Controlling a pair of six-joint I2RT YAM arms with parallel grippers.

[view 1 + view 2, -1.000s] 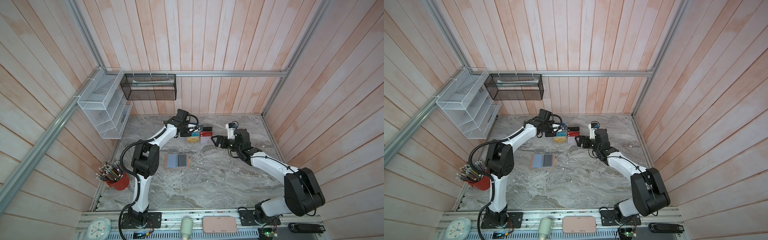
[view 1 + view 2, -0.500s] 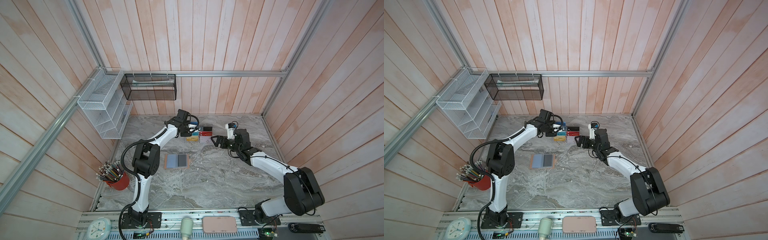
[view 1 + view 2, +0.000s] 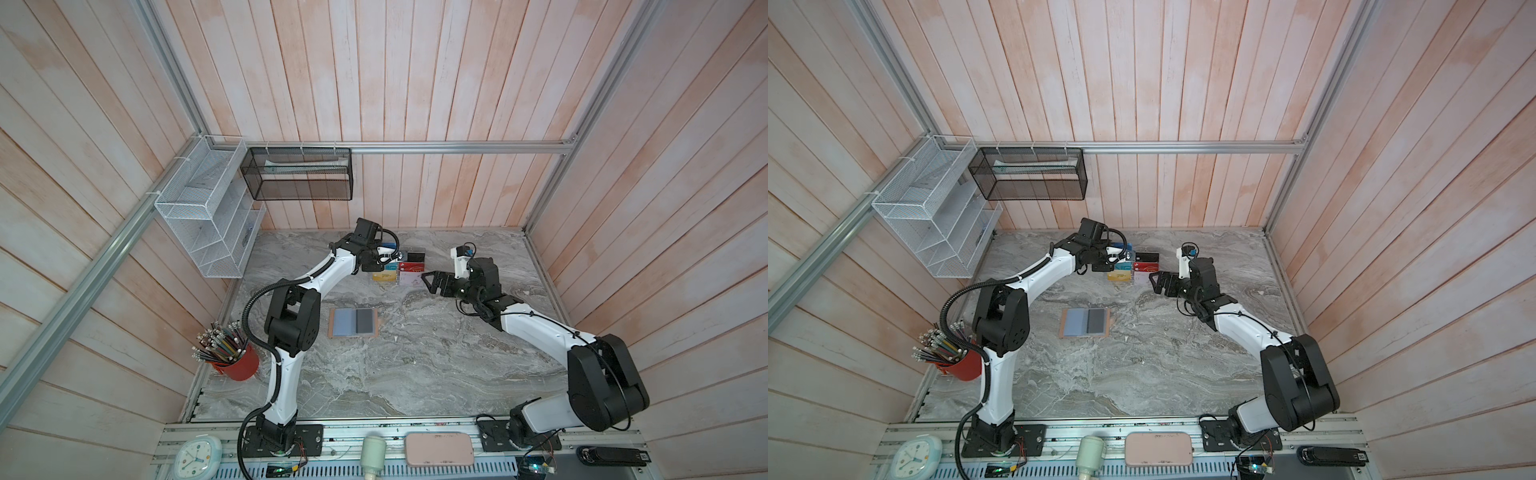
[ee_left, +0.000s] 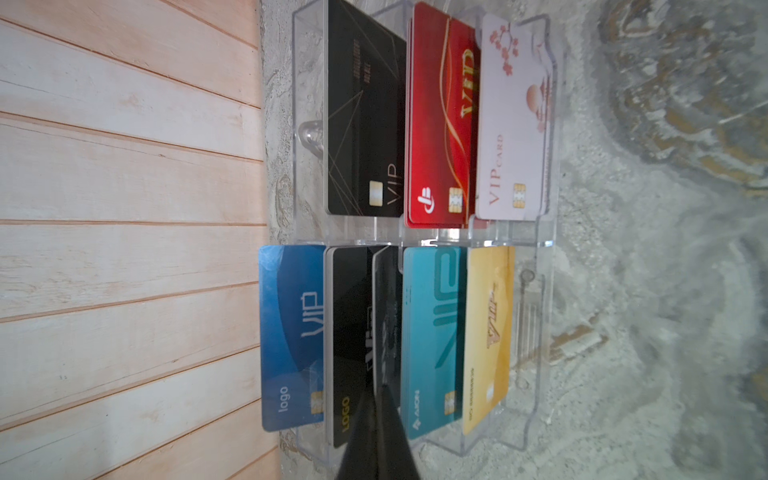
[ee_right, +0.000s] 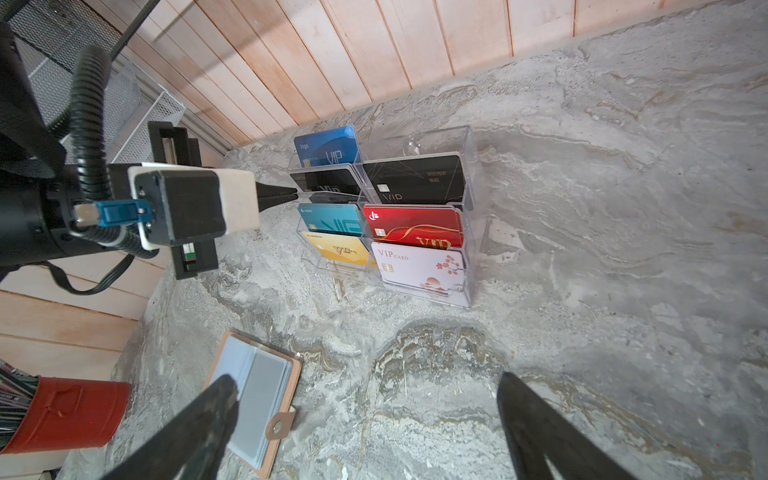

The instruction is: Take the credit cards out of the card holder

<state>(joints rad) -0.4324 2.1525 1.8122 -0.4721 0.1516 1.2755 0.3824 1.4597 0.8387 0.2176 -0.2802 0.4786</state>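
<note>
Marble tabletop (image 3: 415,365); places given vs the clear rack (image 5: 471,257) near the back wall. Nearest, on the front rail: pink case (image 3: 439,449) well in front of rack, clock (image 3: 198,456) front-left. Next a red cup (image 3: 239,365) w/ pencils, front-left of rack, well apart. Then the wallet (image 3: 353,323), open flat in front of rack, slightly left, blue + grey sleeves up; can't tell if cards sit inside. R gripper (image 3: 428,281) hovers just right of rack, jaws spread wide. L gripper (image 4: 380,399) at rack's left side, pinched tight on a black card (image 4: 387,316) tilted in a left slot btw a LOGO card (image 4: 347,332) and a teal card (image 4: 432,332). Behind-left of rack: white basket (image 3: 208,216), black basket (image 3: 297,174) on walls.
</note>
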